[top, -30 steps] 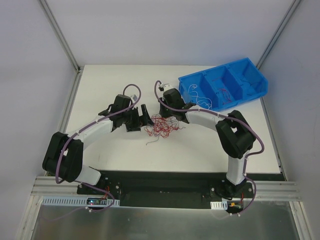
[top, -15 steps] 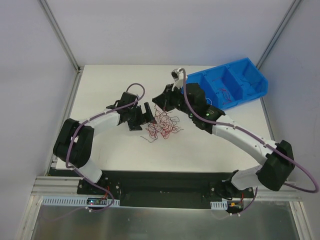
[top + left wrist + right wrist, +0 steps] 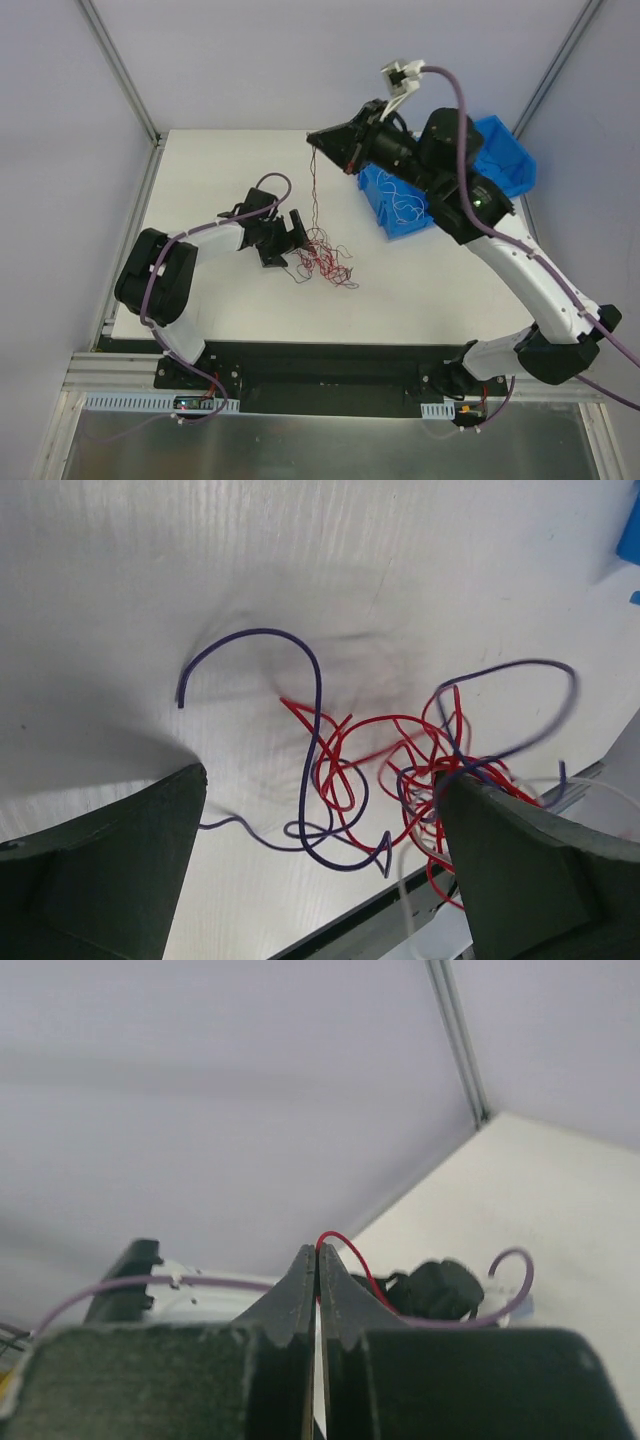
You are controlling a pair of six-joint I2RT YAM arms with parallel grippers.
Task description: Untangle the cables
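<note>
Right jaws pinch red cable [image 3: 337, 1235] in wrist view; left jaws gape beside tangle [image 3: 328, 258].

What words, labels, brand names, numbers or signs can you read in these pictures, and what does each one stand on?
None can be read in any view.
The blue bin, the white table and the cables carry no visible print.
The small circuit board on the frame at the near left may bear markings, but it is too small to tell.
</note>
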